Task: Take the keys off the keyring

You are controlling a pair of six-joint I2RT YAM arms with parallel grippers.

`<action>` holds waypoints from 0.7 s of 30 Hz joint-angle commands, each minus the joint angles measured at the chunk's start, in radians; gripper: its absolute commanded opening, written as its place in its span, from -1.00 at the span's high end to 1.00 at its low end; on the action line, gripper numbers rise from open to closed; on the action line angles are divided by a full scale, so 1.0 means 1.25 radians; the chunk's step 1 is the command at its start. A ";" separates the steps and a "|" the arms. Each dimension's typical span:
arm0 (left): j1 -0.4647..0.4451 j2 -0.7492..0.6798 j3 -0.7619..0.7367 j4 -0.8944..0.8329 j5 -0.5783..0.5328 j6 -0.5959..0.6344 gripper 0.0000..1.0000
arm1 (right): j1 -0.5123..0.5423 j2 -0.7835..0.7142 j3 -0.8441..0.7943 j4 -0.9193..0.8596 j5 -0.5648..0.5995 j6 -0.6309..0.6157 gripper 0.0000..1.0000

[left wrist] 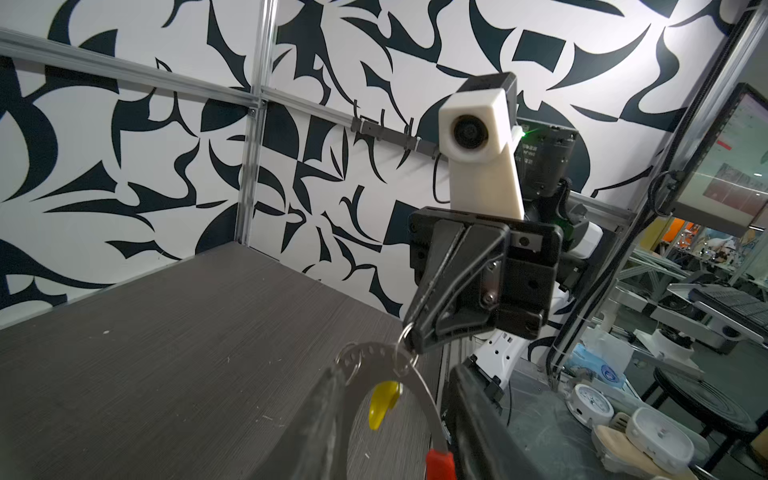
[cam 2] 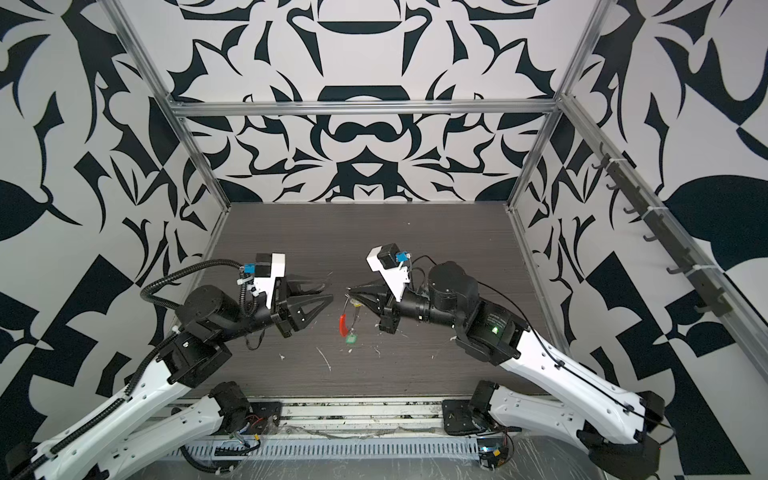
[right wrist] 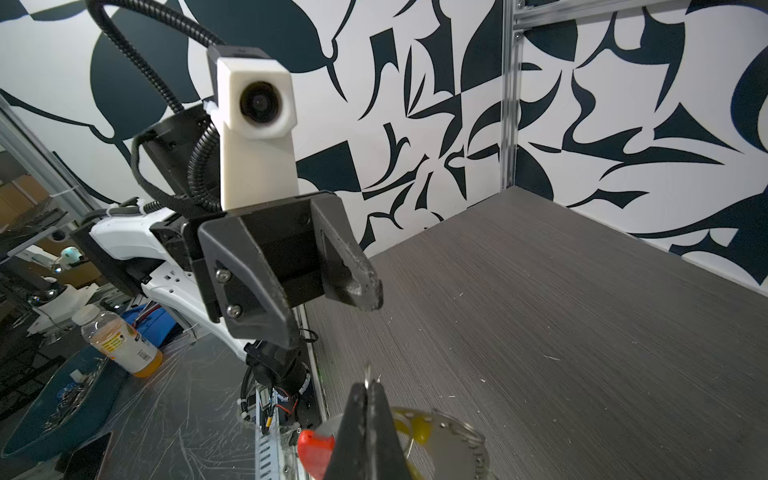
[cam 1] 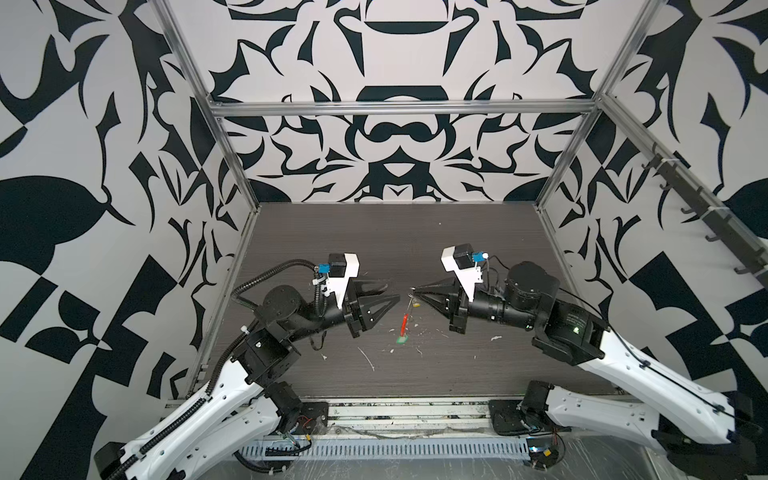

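While the keyring [cam 1: 403, 323] is clamped by the right gripper [cam 1: 412, 289], the left gripper [cam 1: 393, 291] is seen released nearby.

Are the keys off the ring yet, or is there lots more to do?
Not yet; nothing looks finished. The right claw is pinched shut on the keyring, holding its top end up. The left claw is open and empty beside it. The yellow key still hangs on the ring. The green tag sits at the low end; whether it is attached is unclear. Both likely still need taking off.
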 commanded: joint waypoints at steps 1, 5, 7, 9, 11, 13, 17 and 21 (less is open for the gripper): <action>-0.003 0.023 0.037 -0.068 0.042 0.033 0.13 | -0.037 -0.005 0.048 -0.010 -0.116 -0.027 1.00; -0.003 0.041 0.061 -0.092 0.097 0.043 0.18 | -0.075 0.016 0.076 -0.051 -0.223 -0.055 1.00; -0.003 0.053 0.081 -0.121 0.120 0.051 0.18 | -0.084 0.032 0.098 -0.088 -0.257 -0.077 1.00; -0.003 0.068 0.104 -0.157 0.128 0.059 0.17 | -0.090 0.052 0.125 -0.134 -0.278 -0.100 1.00; -0.003 0.084 0.126 -0.195 0.135 0.065 0.17 | -0.093 0.075 0.154 -0.184 -0.288 -0.123 1.00; -0.003 0.098 0.148 -0.230 0.139 0.073 0.20 | -0.097 0.096 0.179 -0.228 -0.288 -0.137 1.00; -0.003 0.120 0.186 -0.297 0.141 0.088 0.26 | -0.100 0.131 0.223 -0.308 -0.279 -0.163 1.00; -0.003 0.139 0.211 -0.353 0.137 0.097 0.30 | -0.101 0.142 0.244 -0.348 -0.279 -0.177 1.00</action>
